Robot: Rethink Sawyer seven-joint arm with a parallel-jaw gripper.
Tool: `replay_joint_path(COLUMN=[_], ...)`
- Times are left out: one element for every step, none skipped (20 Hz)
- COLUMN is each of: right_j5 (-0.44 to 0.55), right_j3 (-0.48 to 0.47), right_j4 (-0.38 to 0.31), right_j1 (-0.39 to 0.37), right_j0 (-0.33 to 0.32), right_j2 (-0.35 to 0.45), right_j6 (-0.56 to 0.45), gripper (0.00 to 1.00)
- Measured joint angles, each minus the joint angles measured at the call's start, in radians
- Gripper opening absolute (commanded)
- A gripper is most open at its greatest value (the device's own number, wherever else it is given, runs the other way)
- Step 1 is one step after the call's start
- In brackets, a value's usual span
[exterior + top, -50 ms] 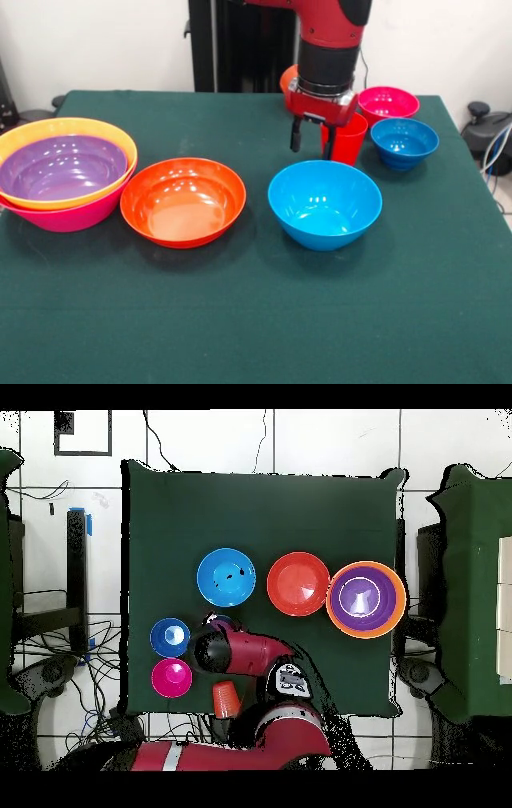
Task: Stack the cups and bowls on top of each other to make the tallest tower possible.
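On the left, a pile (64,172) (366,599) has the purple bowl (60,166) nested in a yellow-orange bowl, inside the big pink bowl (72,218). A red-orange bowl (182,200) (298,584) and a medium blue bowl (324,204) (226,577) stand apart mid-table. Behind them are the small blue bowl (404,142) (170,637) and small magenta bowl (388,102) (171,677). My gripper (312,140) hangs open and empty just above the cloth, close in front of the upright red cup (348,140). The orange cup (286,78) (226,698) lies on its side behind the arm.
The green cloth table (256,320) has open room along its front. In the overhead view the arm (235,652) covers the red cup and the gripper. Cables and black stands lie off the table's sides.
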Motion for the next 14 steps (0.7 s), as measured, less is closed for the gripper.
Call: replay_joint_path(right_j5=[0.000, 0.000, 0.000, 0.000, 0.000, 0.000, 0.000, 0.000, 0.000, 0.000, 0.000, 0.000, 0.000, 0.000], right_j3=[0.000, 0.001, 0.004, 0.008, 0.017, 0.022, 0.030, 0.038, 0.041, 0.045, 0.053, 0.060, 0.068, 0.074], right_j4=[0.000, 0.000, 0.000, 0.000, 0.000, 0.000, 0.000, 0.000, 0.000, 0.000, 0.000, 0.000, 0.001, 0.002], right_j1=[-0.004, -0.010, -0.024, -0.034, -0.057, -0.068, -0.081, -0.095, -0.101, -0.107, -0.118, -0.127, -0.135, -0.142], right_j0=[-0.001, -0.002, -0.006, -0.009, -0.018, -0.022, -0.027, -0.031, -0.032, -0.034, -0.035, -0.034, -0.033, -0.032], right_j2=[0.000, 0.002, 0.007, 0.010, 0.020, 0.025, 0.031, 0.036, 0.039, 0.041, 0.044, 0.045, 0.047, 0.048], right_j6=[0.000, 0.000, 0.000, 0.000, 0.000, 0.000, 0.000, 0.000, 0.000, 0.000, 0.000, 0.000, 0.000, 0.000], gripper=[1.00, 1.00, 1.00, 1.00, 1.00, 1.00, 1.00, 1.00, 1.00, 1.00, 1.00, 1.00, 1.00, 1.00])
